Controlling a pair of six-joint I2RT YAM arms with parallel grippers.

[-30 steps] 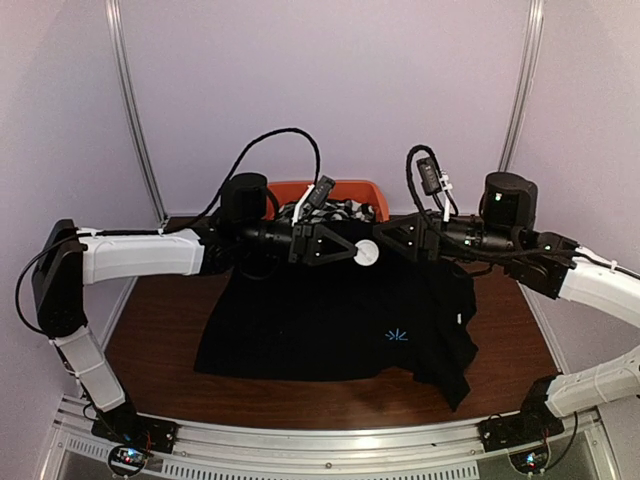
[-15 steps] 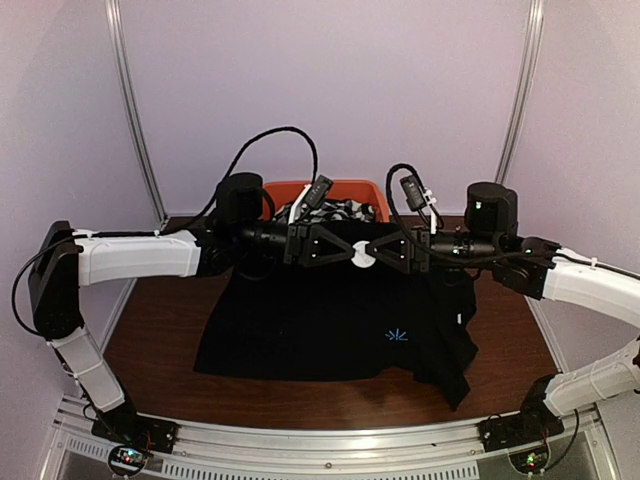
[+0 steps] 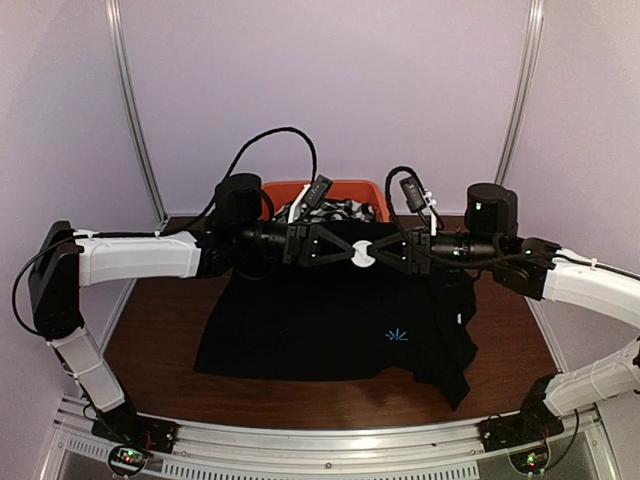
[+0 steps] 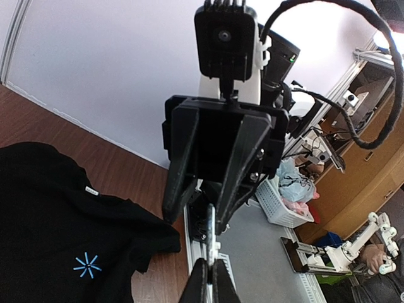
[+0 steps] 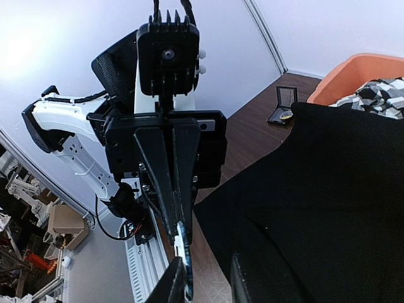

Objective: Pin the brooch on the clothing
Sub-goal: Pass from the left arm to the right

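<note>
Hovering above the clothing [image 3: 320, 325], left fingers [image 3: 340, 251] pinch the brooch [image 3: 365, 254]; right fingers [image 3: 386, 250] flank it, narrowly apart.

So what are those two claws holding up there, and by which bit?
The left gripper pinches the white brooch by its edge, above the black shirt. The right gripper has its jaws apart around the other side.

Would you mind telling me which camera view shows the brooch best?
The top view: the brooch shows its round white face there, gripped by the left gripper with the right gripper at its other side. Both wrist views catch it only edge-on, as a thin sliver.
</note>
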